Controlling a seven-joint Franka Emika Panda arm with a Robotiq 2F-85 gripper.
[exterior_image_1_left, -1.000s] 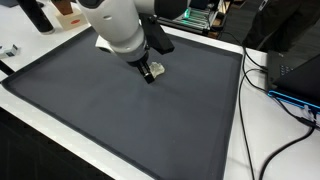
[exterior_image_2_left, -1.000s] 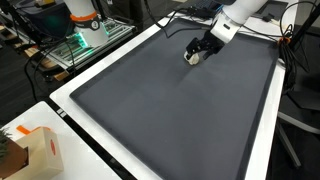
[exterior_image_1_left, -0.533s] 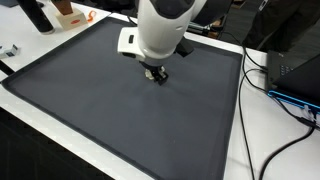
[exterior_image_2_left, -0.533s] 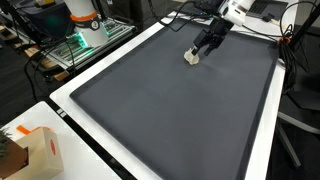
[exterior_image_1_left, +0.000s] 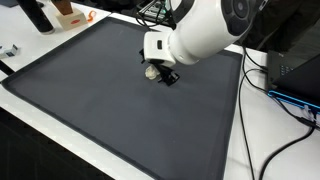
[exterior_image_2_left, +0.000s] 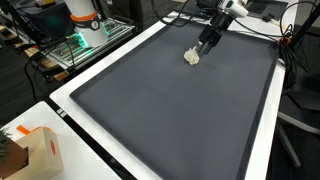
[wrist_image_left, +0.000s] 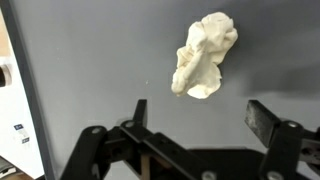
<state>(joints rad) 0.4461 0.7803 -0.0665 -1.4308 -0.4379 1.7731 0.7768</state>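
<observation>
A small crumpled white lump (wrist_image_left: 203, 58), like a wad of paper or cloth, lies on the dark grey mat (wrist_image_left: 90, 50). It also shows in both exterior views (exterior_image_1_left: 151, 71) (exterior_image_2_left: 192, 57). My gripper (wrist_image_left: 202, 115) is open and empty, its two black fingers spread wide just short of the lump. In both exterior views the gripper (exterior_image_1_left: 168, 76) (exterior_image_2_left: 207, 41) hangs just above the mat right beside the lump, not touching it.
The mat (exterior_image_2_left: 170, 110) covers a white table (exterior_image_1_left: 260, 150). Black cables (exterior_image_1_left: 275, 90) run along one side. A cardboard box (exterior_image_2_left: 35, 150) stands at a table corner. Orange and black items (exterior_image_1_left: 62, 12) sit at the far edge. A lit equipment rack (exterior_image_2_left: 85, 30) stands behind.
The gripper has turned almost in place, still open, beside the white lump, which still lies free on the mat.
</observation>
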